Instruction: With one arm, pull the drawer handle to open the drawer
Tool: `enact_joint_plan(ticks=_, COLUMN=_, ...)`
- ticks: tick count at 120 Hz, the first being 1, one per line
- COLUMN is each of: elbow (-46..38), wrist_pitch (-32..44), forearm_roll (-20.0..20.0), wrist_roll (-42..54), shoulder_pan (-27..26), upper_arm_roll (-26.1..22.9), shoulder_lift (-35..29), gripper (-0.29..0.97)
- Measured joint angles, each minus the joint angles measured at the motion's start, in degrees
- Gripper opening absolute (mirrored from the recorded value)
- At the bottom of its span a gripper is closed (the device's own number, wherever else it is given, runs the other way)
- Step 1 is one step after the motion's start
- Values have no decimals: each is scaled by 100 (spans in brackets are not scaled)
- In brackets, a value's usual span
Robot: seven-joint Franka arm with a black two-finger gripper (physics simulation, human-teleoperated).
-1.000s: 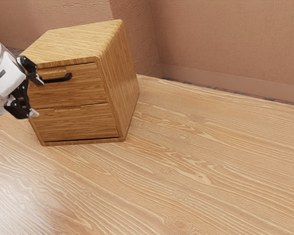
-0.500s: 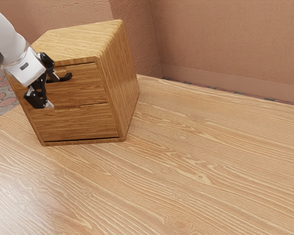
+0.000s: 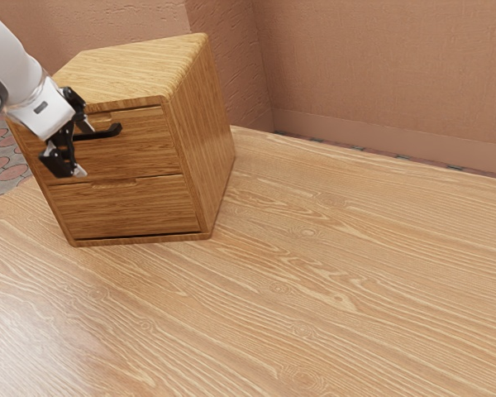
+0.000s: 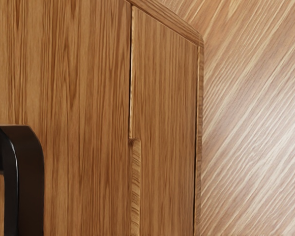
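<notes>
On the exterior view's left, at the surface's (image 3: pixel 331 298) far corner, our gripper (image 3: pixel 86 149) hangs with jaws apart, one above and one below the handle (image 3: pixel 104 131). That black bar runs level across the top drawer (image 3: pixel 140 150), which looks flush shut.

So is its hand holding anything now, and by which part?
Nothing yet. The hand sits open at the black handle of the upper drawer, fingers spread above and below its end, not closed on it.
</notes>
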Motion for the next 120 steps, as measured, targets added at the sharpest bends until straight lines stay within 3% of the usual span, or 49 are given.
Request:
enact_joint_plan(ticks=25, elbow=285, wrist_pitch=52, forearm_roll=15, wrist_roll=-11, shoulder_pan=-590, upper_arm_roll=580, shoulder_lift=13, gripper=68)
enact_joint_plan(ticks=63, elbow=309, wrist_pitch=78, forearm_roll=24, wrist_roll=-53, shoulder_pan=-692, upper_arm_roll=748, shoulder_lift=12, gripper=68)
enact_joint_plan(ticks=92, elbow=293, wrist_pitch=85, forearm_roll=-9, wrist_roll=-85, shoulder_pan=-554, upper_arm_roll=665, shoulder_lift=110, gripper=57)
enact_joint_plan(ticks=110, elbow=191, wrist_pitch=86, forearm_roll=-49, wrist_roll=-98, shoulder_pan=-102, upper_arm_roll=293, shoulder_lift=210, gripper=49)
enact_joint_plan(ticks=120, elbow=88, wrist_pitch=89, forearm_roll=-85, wrist_roll=-107, shoulder_pan=67, upper_arm_roll=172, shoulder_lift=234, gripper=52)
